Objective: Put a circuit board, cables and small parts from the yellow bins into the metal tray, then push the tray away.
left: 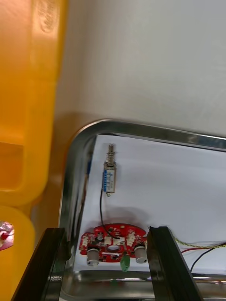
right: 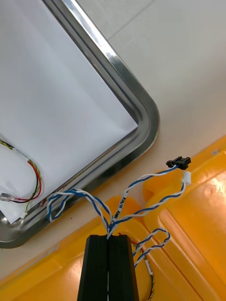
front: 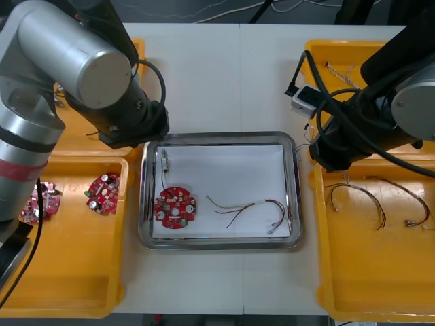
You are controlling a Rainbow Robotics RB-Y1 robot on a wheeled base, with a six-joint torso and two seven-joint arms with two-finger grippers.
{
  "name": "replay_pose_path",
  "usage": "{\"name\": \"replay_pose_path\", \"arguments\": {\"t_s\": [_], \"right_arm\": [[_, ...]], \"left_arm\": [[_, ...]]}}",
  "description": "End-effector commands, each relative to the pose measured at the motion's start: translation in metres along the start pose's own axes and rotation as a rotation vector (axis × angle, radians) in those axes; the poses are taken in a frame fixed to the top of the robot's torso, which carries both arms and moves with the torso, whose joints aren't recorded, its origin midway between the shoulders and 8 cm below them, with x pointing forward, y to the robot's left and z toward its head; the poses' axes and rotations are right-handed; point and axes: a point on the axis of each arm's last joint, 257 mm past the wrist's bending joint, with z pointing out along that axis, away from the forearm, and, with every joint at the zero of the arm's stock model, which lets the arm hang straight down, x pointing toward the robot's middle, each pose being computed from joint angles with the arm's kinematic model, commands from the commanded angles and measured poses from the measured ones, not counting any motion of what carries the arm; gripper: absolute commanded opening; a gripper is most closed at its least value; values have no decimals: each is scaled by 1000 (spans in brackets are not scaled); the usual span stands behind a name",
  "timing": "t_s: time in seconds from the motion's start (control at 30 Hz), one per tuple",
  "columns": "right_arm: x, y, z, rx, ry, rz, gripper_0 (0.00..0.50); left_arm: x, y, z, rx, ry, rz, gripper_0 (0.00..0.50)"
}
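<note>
My right gripper [right: 109, 237] is shut on a twisted blue and white cable [right: 141, 188]. It holds the cable over the gap between a yellow bin [right: 188, 235] and a corner of the metal tray [right: 136, 108], and the cable's loops hang loose. The tray [front: 221, 138] is white inside. It holds a round red circuit board [front: 175, 207], a small metal part [front: 164, 161] and a red and yellow cable [front: 251, 210]. My left gripper [left: 106, 230] is open above the tray's far left corner, with the circuit board [left: 113, 242] and the metal part [left: 109, 174] beyond its fingers.
Two more circuit boards [front: 103, 193] lie in the near left bin [front: 68, 285]. Several cables [front: 360, 197] lie in the near right bin [front: 353, 272]. More cables sit in the far right bin [front: 343, 71]. Both arms hang over the tray's far corners.
</note>
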Motion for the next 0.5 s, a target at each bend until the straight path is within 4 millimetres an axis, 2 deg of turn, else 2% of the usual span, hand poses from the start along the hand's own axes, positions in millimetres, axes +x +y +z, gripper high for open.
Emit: {"name": "replay_pose_path", "arguments": {"t_s": [0.03,0.37,0.5], "right_arm": [[-40,24,-2,24,-59,-157,0],[-67,57,23,13,-91,-351,0],[-69,64,35,-5,-90,-421,0]], "left_arm": [[-46,15,-46,20,-104,-21,500],[-82,51,-51,-31,-101,8,500],[-94,69,-49,-82,-108,41,500]]}}
